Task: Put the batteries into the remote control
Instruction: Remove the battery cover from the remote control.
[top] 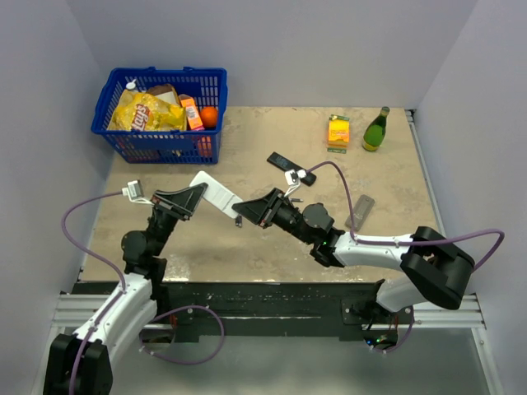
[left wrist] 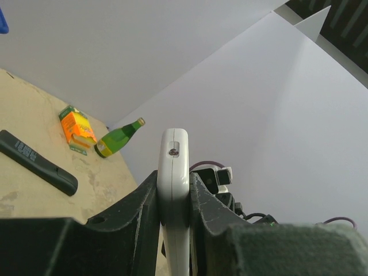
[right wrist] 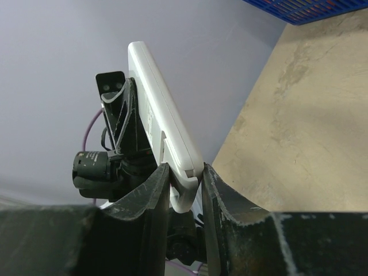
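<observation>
A white remote control (top: pixel 216 193) is held in the air between both grippers. My left gripper (top: pixel 194 196) is shut on its left end; in the left wrist view the remote (left wrist: pixel 173 161) stands edge-on between the jaws of that gripper (left wrist: pixel 173 195). My right gripper (top: pixel 249 210) is shut on its right end; in the right wrist view the remote (right wrist: pixel 164 123) runs up and left from that gripper (right wrist: pixel 185 179), with a seam of its back panel showing. One tiny dark cylinder (top: pixel 237 220), seemingly a battery, lies on the table under the remote. Another seems to lie near the black remote.
A black remote (top: pixel 290 168) lies mid-table, also in the left wrist view (left wrist: pixel 37 163). A grey flat piece (top: pixel 360 211) lies to the right. An orange box (top: pixel 338 131) and a green bottle (top: pixel 376 130) stand far right. A blue basket (top: pixel 165 72) of groceries sits far left.
</observation>
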